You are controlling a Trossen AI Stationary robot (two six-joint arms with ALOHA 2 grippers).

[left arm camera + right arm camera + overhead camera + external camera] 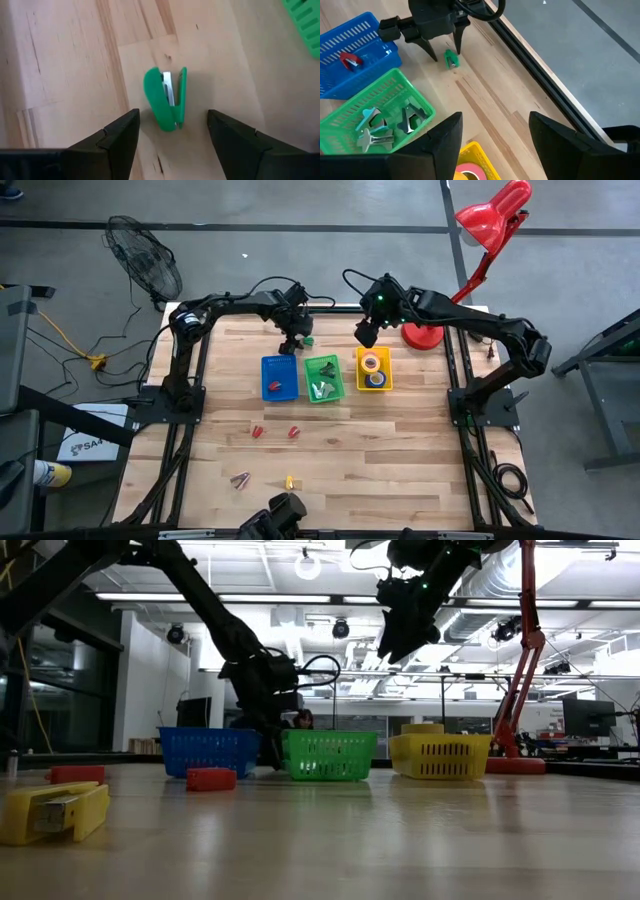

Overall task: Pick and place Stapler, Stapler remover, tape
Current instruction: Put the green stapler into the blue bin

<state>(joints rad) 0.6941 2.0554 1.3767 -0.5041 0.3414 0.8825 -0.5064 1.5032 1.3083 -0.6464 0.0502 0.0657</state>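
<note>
A small green stapler (pixel 167 100) lies on its side on the wood near the table's far edge, just beyond the green bin (pixel 324 377). My left gripper (pixel 172 130) is open and points down over it, one finger on each side, with gaps showing. The right wrist view shows the same gripper (pixel 445 47) astride the stapler (pixel 451 60). My right gripper (pixel 495 130) is open and raised above the far side of the yellow bin (pixel 373 368), which holds tape rolls (pixel 371 363). The blue bin (pixel 350 37) holds a red stapler (pixel 351 60). Staple removers (pixel 385 125) lie in the green bin.
Two red staplers (pixel 257 431) (pixel 293 431), a yellow stapler (pixel 289 481) and a staple remover (pixel 240 478) lie on the near half of the table. A red desk lamp (pixel 425 330) stands at the far right, beside my right arm. The three bins sit in a row at mid-table.
</note>
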